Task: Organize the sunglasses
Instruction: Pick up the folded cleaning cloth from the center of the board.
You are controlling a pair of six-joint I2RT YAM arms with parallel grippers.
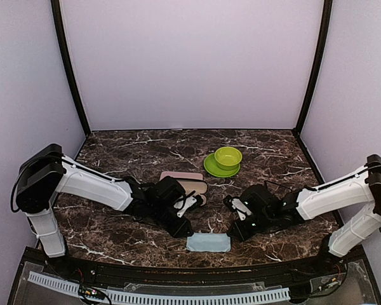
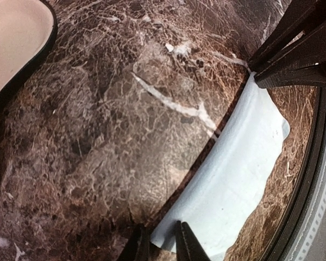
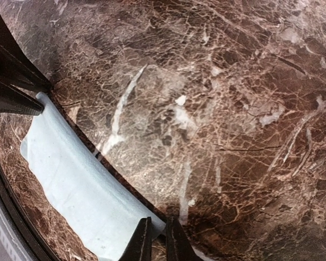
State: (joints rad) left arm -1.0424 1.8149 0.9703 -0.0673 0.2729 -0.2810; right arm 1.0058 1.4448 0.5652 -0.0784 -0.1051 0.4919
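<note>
Neither pair of sunglasses shows in any view. A light blue cloth [image 1: 208, 242] lies near the table's front edge, between my two grippers. My left gripper [image 1: 183, 232] is closing on the cloth's near left corner; in the left wrist view the cloth [image 2: 233, 179] runs away from the gripper [image 2: 160, 246]. My right gripper [image 1: 233, 235] is closing on the cloth's right corner; in the right wrist view the cloth [image 3: 76, 196] reaches into the gripper [image 3: 156, 242]. The cloth's far edge is raised a little and casts a shadow.
A pink rectangular case [image 1: 181, 175] and an open black oval case [image 1: 195, 188] with a beige lining lie behind my left gripper; the oval case also shows in the left wrist view [image 2: 16, 38]. A green bowl [image 1: 228, 156] on a green plate [image 1: 213, 169] stands further back.
</note>
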